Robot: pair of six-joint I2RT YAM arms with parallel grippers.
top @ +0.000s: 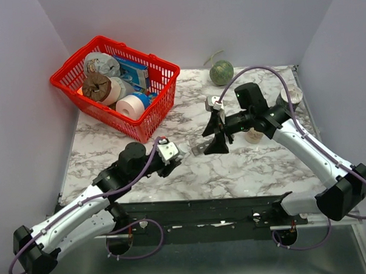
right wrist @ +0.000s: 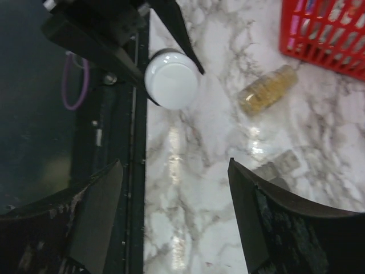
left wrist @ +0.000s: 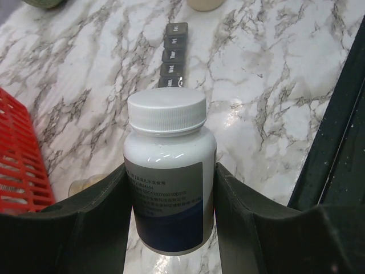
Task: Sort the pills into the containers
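Note:
My left gripper [left wrist: 171,188] is shut on a white-capped bottle [left wrist: 169,171] with a dark label, and holds it well above the marble; this pair also shows in the top view [top: 170,153]. The pills are tan-yellow pieces in a small clear vial [right wrist: 268,90] lying on its side near the red basket. The dark-grey pill organizer strip [left wrist: 174,54] lies beyond the bottle with its lids shut. My right gripper [right wrist: 174,211] is open and empty. It hangs pointing mostly sideways over the strip's near end [top: 199,148].
A red wire basket [top: 163,107] of tape rolls and boxes stands at the back left. A green ball [top: 221,73] is at the back. A beige bottle [top: 254,136] and a silver-capped jar [top: 290,96] stand behind the right arm. A dark rail [top: 210,208] runs along the table's front edge.

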